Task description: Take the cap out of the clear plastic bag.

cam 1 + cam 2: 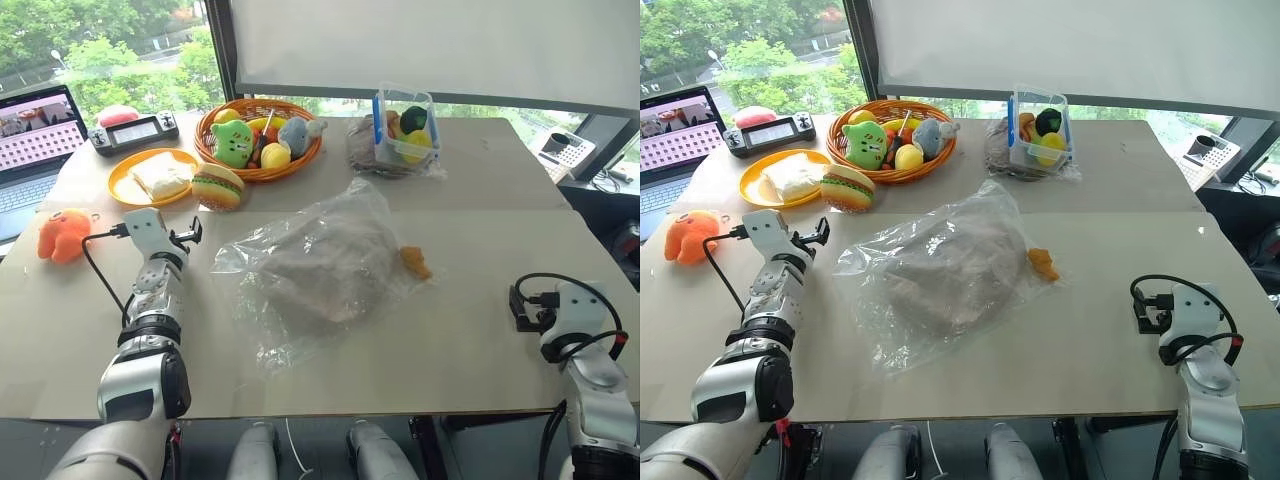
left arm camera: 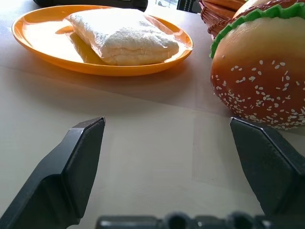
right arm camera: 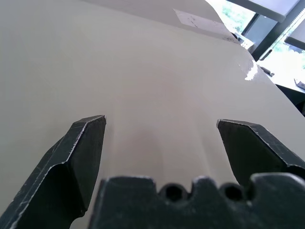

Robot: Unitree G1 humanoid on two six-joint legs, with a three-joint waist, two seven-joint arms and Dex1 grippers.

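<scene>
cap [image 1: 325, 265] inside the clear plastic bag [image 1: 300, 300], mid-table [image 1: 480, 330]. my left pincer [image 1: 190, 235], spread and empty, sits left of the bag; my right pincer [image 1: 522, 307], spread and empty, far right.

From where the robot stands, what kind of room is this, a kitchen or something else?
Probably an office or lab set up for tests, not a kitchen. The table sits by big windows, an open laptop and a desk phone flank it, and the food in the wicker basket is toys.
</scene>
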